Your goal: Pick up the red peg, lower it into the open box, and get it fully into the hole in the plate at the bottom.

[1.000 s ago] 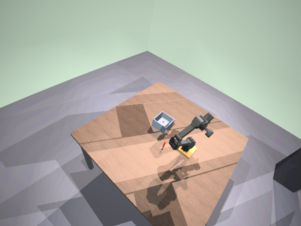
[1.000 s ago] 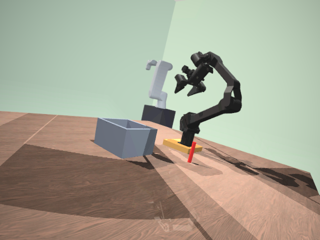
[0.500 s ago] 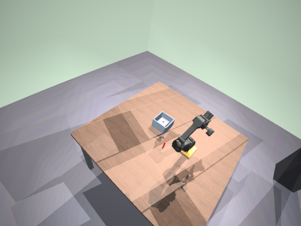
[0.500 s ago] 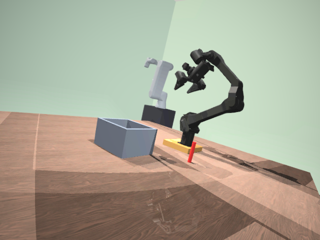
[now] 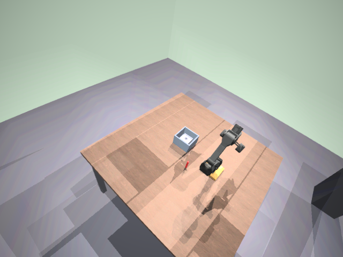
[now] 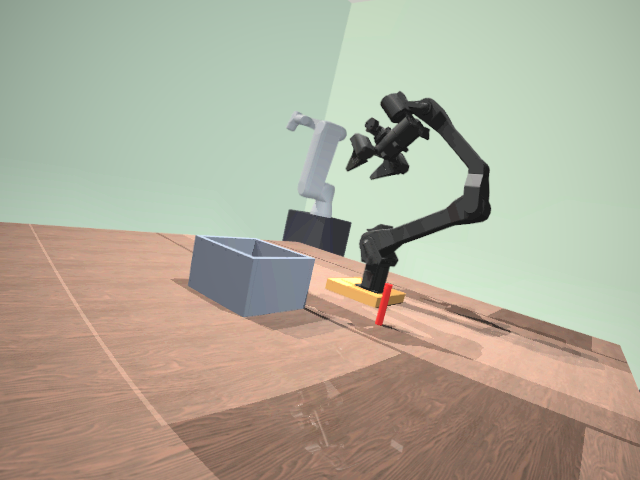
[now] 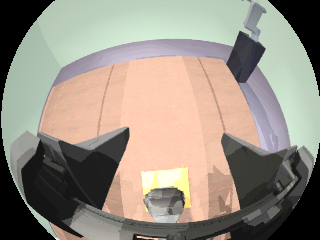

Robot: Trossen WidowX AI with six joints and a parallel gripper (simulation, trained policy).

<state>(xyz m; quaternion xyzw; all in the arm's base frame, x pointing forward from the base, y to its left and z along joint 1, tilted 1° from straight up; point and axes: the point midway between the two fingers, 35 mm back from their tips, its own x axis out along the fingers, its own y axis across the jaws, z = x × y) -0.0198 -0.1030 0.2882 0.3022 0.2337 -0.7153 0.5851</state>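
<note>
"Exterior view, going left to right: first up is the open blue-grey box [image 5: 180, 144] [image 6: 222, 268] on the wooden table [image 5: 155, 124] [image 6: 103, 413] [image 7: 160, 100]. Its near walls hide the bottom from me, though. Can you see down in there?"

"Yep, top view looks right in. There's a pale plate [image 5: 183, 138] at the bottom with a dark spot around its middle. What's next along?"

"Behind the table there's a light grey arm [image 6: 317, 157] [image 7: 254, 16] on a dark block [image 5: 329, 193] [image 6: 310, 229] [image 7: 245, 57]. Top only gets part of that block, at its right edge, while wrist catches the block and some of the pale arm."

"Cool. And the gripper [image 5: 231, 140] [image 6: 359, 174] [image 7: 175, 131]?"

"High above the table, fingers angled downward. Wrist shows the spread best: they're way apart, nothing between them."

"So where's the red peg [image 5: 186, 164] [image 6: 383, 305]?"

"Standing on end on the table, outside the box, to the right of it in exterior. It's just in front of the yellow base [image 5: 220, 173] [image 6: 343, 285] [image 7: 150, 177] from that angle. Top shows a gap between peg and base, so they're not touching. Only top and exterior pick up the peg; wrist has the base low in the middle, between the fingers in the picture but way below them."

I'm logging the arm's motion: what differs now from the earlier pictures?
The pincer has risen slightly, and the elbow has swung a little farther from the box. Shadows on the table have shifted. Nothing was taken hold of or let go. The box and the upright peg stayed put; the pincer is open.
</note>
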